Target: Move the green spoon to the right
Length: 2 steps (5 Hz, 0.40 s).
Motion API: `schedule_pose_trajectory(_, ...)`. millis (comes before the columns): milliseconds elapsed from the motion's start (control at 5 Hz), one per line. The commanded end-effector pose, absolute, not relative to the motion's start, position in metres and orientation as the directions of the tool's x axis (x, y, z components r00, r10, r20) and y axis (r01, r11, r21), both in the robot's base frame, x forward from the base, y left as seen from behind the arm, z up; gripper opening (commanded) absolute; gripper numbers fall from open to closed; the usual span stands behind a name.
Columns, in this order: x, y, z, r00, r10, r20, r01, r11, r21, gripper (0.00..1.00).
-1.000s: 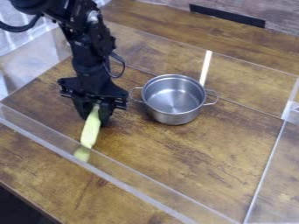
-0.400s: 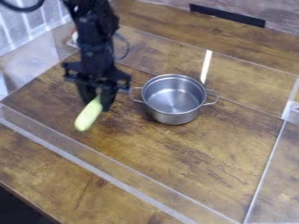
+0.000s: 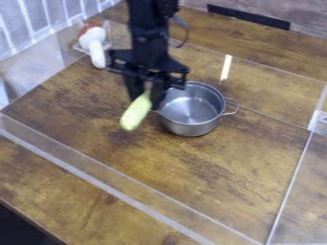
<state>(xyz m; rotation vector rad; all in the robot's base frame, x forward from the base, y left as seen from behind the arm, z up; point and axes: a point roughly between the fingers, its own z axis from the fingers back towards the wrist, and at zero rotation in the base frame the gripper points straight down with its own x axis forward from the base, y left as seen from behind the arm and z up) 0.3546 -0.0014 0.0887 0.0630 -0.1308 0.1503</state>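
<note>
No legible txt, nos., labels, brands or signs in cam. view.

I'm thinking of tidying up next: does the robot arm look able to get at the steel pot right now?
Probably not yet: its gripper seems taken up with the green spoon, though the arm is already beside the steel pot, whose near side looks unblocked.
</note>
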Motion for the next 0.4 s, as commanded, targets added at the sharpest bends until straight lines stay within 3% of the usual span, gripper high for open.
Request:
schedule_pose_trajectory(0,0.368,-0.029,0.139,0.967,0.137,0.215,-0.151,0.987,0.048,0.0)
schedule_pose_trajectory(200,0.374,-0.052,0.16,0.965,0.137,0.226,-0.153,0.986,0.059,0.0)
